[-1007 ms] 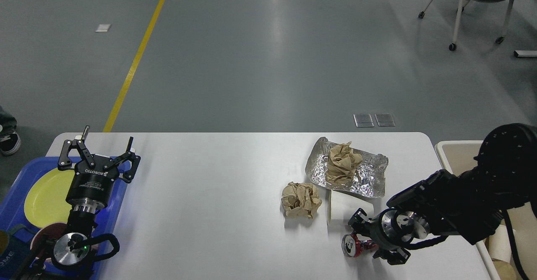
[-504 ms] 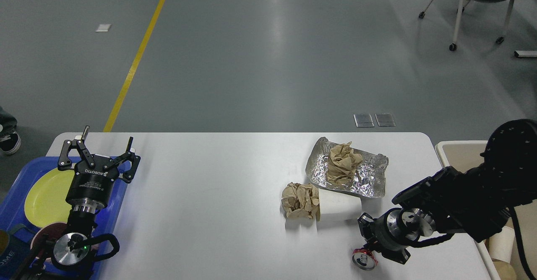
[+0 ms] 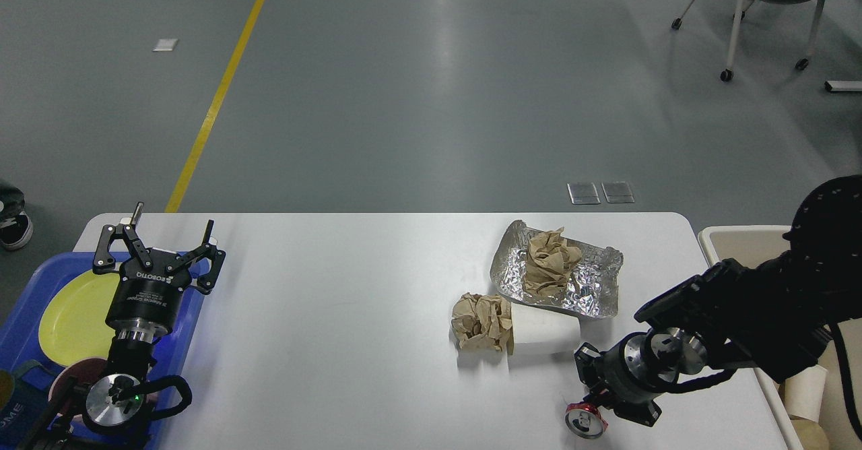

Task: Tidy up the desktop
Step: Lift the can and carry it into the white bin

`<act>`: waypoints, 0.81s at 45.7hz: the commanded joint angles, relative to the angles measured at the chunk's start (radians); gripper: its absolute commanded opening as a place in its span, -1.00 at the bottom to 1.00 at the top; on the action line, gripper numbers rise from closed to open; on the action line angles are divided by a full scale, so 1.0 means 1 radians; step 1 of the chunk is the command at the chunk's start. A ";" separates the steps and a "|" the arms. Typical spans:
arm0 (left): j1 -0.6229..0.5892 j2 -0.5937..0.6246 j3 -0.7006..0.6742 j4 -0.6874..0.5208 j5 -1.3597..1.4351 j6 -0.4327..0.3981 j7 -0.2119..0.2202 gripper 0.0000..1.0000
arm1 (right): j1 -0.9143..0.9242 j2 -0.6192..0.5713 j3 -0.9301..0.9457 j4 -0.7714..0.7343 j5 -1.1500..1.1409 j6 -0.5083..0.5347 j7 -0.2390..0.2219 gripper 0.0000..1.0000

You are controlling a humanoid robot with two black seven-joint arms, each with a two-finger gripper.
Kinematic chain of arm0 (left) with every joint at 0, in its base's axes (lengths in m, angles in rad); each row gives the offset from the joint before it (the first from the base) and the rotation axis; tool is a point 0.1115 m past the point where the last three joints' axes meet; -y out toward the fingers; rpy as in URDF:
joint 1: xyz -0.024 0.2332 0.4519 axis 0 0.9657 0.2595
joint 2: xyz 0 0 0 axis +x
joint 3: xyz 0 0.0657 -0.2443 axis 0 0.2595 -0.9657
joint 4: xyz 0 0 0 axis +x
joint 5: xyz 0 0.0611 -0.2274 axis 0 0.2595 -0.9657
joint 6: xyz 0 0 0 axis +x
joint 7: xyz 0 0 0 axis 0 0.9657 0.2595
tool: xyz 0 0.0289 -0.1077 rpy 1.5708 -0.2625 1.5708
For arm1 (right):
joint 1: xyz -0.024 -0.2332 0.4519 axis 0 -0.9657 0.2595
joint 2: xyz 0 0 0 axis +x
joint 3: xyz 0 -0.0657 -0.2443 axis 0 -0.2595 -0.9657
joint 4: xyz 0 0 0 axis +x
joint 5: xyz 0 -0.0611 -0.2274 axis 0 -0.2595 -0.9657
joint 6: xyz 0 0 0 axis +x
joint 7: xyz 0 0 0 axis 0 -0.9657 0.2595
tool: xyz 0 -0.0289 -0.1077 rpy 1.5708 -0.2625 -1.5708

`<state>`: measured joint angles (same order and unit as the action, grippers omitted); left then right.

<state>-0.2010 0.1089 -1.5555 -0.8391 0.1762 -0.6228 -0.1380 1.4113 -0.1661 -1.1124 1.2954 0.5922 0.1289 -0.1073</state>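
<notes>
Large white matte rounded-corner worktop (image 3: pixel 350 329) fills lower view, long axis left-right; grey floor with yellow line (image 3: pixel 219 93) beyond. Left gripper (image 3: pixel 161 241) jaws wide open, empty. Right gripper (image 3: pixel 592 396): jaws unclear beside red can (image 3: pixel 584 423).

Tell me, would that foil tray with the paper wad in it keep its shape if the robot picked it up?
Probably not. The foil tray already looks crumpled, with uneven walls, so a pinch would likely dent it. It seems thin and light, so it may slide when nudged. The loose paper wad could tumble out if it tilts.
</notes>
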 commanded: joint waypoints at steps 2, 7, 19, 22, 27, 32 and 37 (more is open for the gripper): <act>0.000 -0.002 0.000 0.000 0.000 0.000 0.000 0.93 | 0.165 -0.012 -0.059 0.132 -0.067 0.038 0.001 -1.00; -0.002 0.002 0.000 0.000 -0.001 0.002 0.000 0.93 | 0.322 -0.041 -0.090 0.235 -0.146 0.092 0.001 -1.00; 0.000 0.000 0.000 0.000 0.000 0.000 0.000 0.93 | 0.733 -0.118 -0.159 0.409 -0.239 0.299 0.003 -1.00; 0.000 0.000 0.000 0.000 0.000 0.000 0.000 0.93 | 0.819 -0.118 -0.185 0.433 -0.259 0.336 0.001 -1.00; 0.000 0.000 0.000 0.000 0.000 0.000 0.000 0.93 | 0.908 -0.119 -0.202 0.450 -0.308 0.406 0.001 -1.00; 0.000 0.000 0.000 0.000 0.000 0.000 0.000 0.93 | 0.917 -0.119 -0.204 0.449 -0.336 0.419 0.003 -1.00; 0.000 0.000 0.000 0.000 0.000 0.000 0.000 0.93 | 0.917 -0.119 -0.208 0.447 -0.336 0.413 0.003 -1.00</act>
<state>-0.2013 0.1087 -1.5555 -0.8391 0.1762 -0.6228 -0.1381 2.3260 -0.2853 -1.3159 1.7446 0.2603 0.5447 -0.1050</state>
